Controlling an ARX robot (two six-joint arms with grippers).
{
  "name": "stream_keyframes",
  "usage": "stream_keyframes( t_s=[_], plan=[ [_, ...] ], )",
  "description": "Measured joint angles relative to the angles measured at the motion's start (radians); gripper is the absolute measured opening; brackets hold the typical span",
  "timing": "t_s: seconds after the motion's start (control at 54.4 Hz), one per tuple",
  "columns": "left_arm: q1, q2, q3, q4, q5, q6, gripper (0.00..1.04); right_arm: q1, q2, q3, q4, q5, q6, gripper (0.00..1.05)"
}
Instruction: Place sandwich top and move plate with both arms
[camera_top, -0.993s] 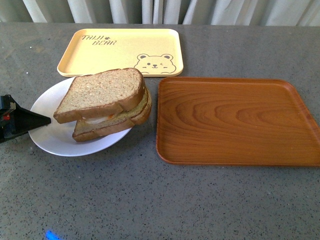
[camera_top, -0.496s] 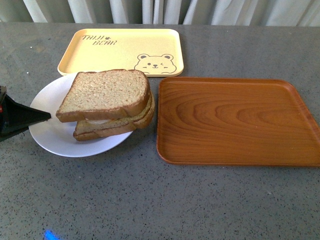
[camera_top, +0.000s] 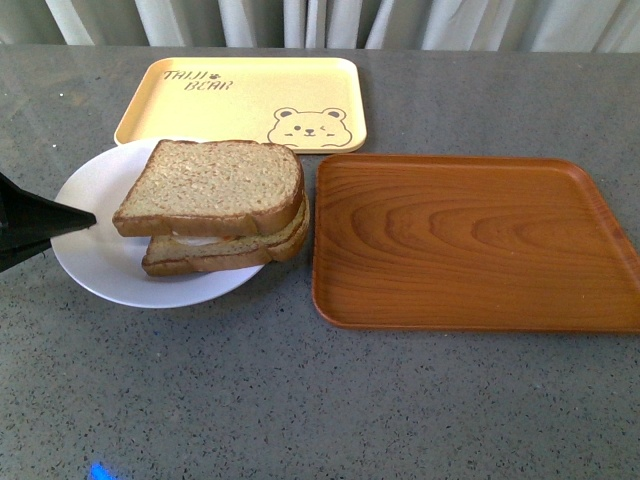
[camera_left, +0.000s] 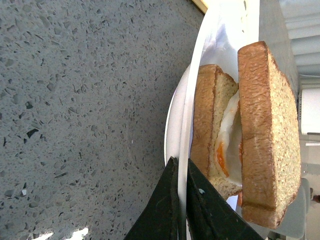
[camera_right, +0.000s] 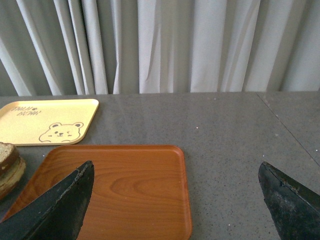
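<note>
the sandwich top (camera_top: 210, 185) has settled: 1 second ago it sat tilted, its 9 o'clock corner drooping, and now it lies nearly level on the lower slice (camera_top: 225, 255), with the fried egg (camera_left: 230, 130) sandwiched between them in the left wrist view. the placing half of the task looks done.

the plate (camera_top: 100, 265) has also crept toward 12 o'clock. its far rim now overlaps the near edge of the yellow bear tray (camera_top: 250, 100), where before it stopped just short. the sandwich has ridden along without sliding off.

the left hand (camera_top: 88, 218) is at the plate's 9 o'clock rim. the wrist view shows its 2 thin fingers pinched almost together, with the white rim caught between them, so it is gripping the plate. whether the plate is lifted clear of the worktop (camera_top: 300, 400) or only dragged across it cannot be told.

the right hand (camera_right: 175, 164) is spread wide and holds nothing. it does not show in the front view. its own camera looks across the wooden tray (camera_top: 470, 240), which lies at 3 o'clock of the plate, just beside it.

so the move has begun on 1 arm only. with a rim pinch on 1 side, the loaded plate could tip or the stack could shift, so the 3 o'clock rim probably needs the right hand next.
</note>
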Motion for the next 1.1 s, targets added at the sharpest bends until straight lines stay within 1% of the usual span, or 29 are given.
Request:
stream_keyframes(
  t_s=[0.221,0.441,0.717,0.883,1.103],
  plan=[
    [-0.004,-0.037,0.003,0.049,-0.004,-0.08,0.03,0.0,0.0,0.0,0.0,0.0,0.0,0.96],
    [-0.026,-0.043,0.04,0.049,-0.019,-0.16,0.03,0.0,0.0,0.0,0.0,0.0,0.0,0.96],
    [-0.037,-0.043,0.077,0.021,-0.028,-0.201,0.03,0.0,0.0,0.0,0.0,0.0,0.0,0.96],
    [-0.053,-0.034,0.179,-0.018,-0.05,-0.238,0.03,0.0,0.0,0.0,0.0,0.0,0.0,0.96],
    [-0.104,0.032,0.347,-0.075,-0.076,-0.288,0.03,0.0,0.0,0.0,0.0,0.0,0.0,0.96]
  ],
)
